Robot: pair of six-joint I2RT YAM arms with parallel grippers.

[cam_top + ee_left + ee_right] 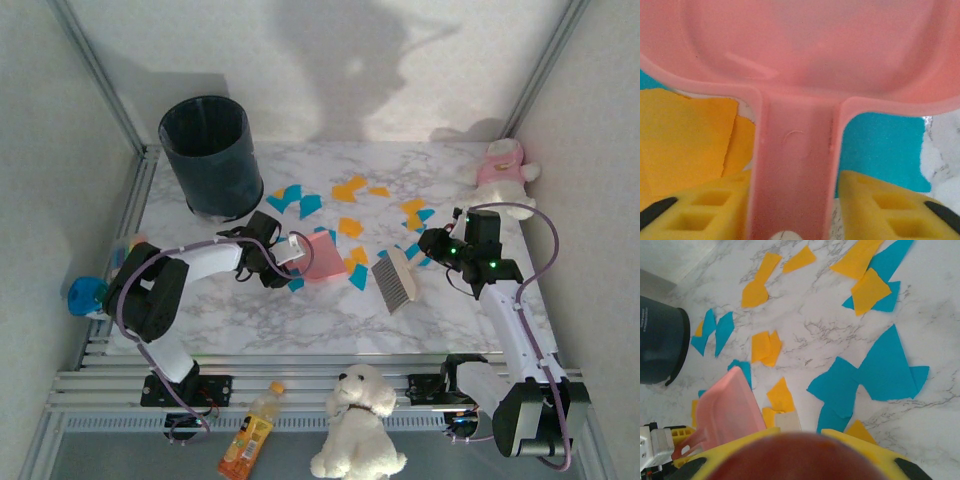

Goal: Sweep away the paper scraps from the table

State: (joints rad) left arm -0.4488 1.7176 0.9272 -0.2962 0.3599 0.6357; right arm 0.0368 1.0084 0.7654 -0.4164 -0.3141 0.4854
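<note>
Orange and teal paper scraps [348, 188] lie scattered across the middle and back of the marble table [300, 322]. A pink dustpan [322, 256] rests among them. Its handle [795, 150] runs between the yellow fingers of my left gripper [795, 175], which are closing on both of its sides. Under the pan lie an orange scrap [685, 135] and a teal one [885, 147]. My right gripper [440, 248] is shut on the dark red handle [795, 460] of a brush [393, 280], whose bristle head lies on the table just right of the dustpan [727, 410]. Beyond it are more scraps [880, 370].
A dark round bin [210, 155] stands at the back left, close behind the left arm. A pink plush toy [505, 165] sits at the back right corner. A white plush dog [358, 420] and a bottle [250, 435] lie off the front rail, and a blue object [85, 293] lies off the left edge.
</note>
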